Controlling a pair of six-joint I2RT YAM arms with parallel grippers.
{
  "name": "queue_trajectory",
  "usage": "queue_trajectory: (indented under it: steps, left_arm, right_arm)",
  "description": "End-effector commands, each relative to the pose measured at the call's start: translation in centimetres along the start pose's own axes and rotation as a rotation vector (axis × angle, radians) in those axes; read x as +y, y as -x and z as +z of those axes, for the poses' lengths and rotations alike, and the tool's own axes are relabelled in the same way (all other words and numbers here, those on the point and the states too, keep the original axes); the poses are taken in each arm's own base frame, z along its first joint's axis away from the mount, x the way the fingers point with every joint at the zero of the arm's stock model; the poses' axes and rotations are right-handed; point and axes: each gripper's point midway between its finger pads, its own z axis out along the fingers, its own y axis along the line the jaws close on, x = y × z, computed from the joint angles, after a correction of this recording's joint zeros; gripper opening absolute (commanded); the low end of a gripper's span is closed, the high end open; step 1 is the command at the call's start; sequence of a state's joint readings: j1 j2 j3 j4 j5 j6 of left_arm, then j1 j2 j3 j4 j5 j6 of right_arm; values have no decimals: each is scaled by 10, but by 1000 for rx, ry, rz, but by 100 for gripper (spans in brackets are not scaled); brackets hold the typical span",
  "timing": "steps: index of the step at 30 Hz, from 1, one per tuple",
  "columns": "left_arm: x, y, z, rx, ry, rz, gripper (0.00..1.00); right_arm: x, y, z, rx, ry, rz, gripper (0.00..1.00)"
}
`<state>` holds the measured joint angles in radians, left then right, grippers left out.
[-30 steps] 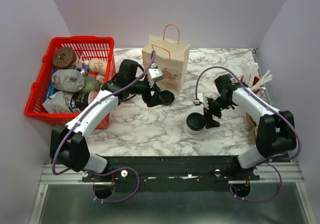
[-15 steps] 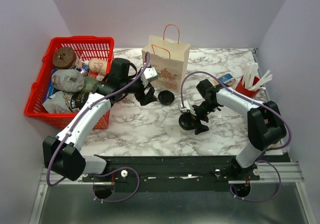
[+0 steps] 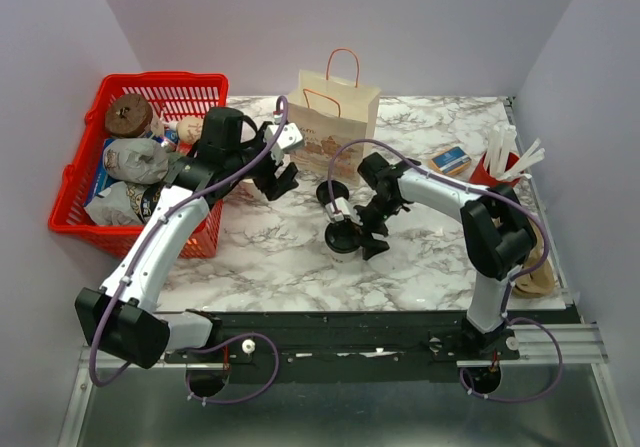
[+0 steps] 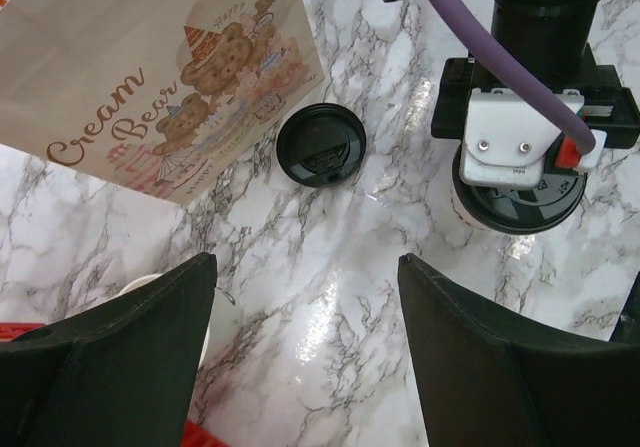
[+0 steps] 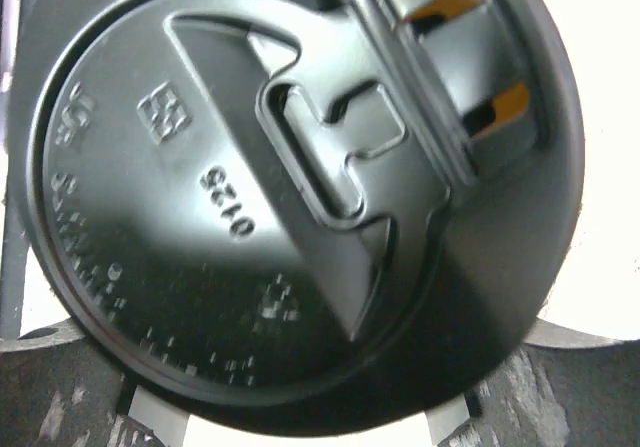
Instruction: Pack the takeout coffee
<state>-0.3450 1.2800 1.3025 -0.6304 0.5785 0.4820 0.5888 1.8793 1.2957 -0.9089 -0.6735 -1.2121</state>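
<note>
Right claw [image 3: 352, 232] looks clamped on the takeout coffee [image 5: 200, 217], a small whitish paper cup with a round black plastic lid. It's low over the white marble counter [image 3: 280, 257] in front of the tan paper bag with red handles [image 3: 335, 132], near a loose flat black lid [image 4: 320, 145]. Left claw [image 4: 305, 367] hangs wide and empty. I'd keep the cup dead upright, clear the bag's rim, then lower it straight in without squeezing harder.

The right gripper [image 3: 352, 229] has moved left with the takeout coffee [image 3: 343, 239] between its fingers, and it now stands just near the loose black lid [image 3: 333, 193]. The left gripper [image 3: 278, 179] has drawn back left, toward the red basket [image 3: 150, 92].
</note>
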Motion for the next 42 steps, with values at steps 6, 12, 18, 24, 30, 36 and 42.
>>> queue_trajectory:
  steps: [6,12,18,24,30,36,42]
  left_arm:
    - [-5,11,-25,-24,53,-3,81]
    - [-6,11,-28,-34,58,-6,81]
    - [-6,8,-33,-38,55,-43,81]
    - [-8,1,-37,-36,53,-80,82]
    - [-17,-27,-41,14,48,-149,82]
    - [-7,-24,-71,-4,132,-233,82]
    - [6,6,-81,-84,176,-309,83]
  right_arm:
    - [-9,55,6,-58,19,-62,84]
    - [-18,75,36,-87,35,-37,84]
    - [-30,89,58,-140,23,-33,81]
    - [-37,89,62,-161,-31,-36,77]
    - [-26,92,44,-160,-74,-95,86]
    - [-24,116,30,-212,-166,-203,98]
    - [-49,146,54,-215,-210,-176,100]
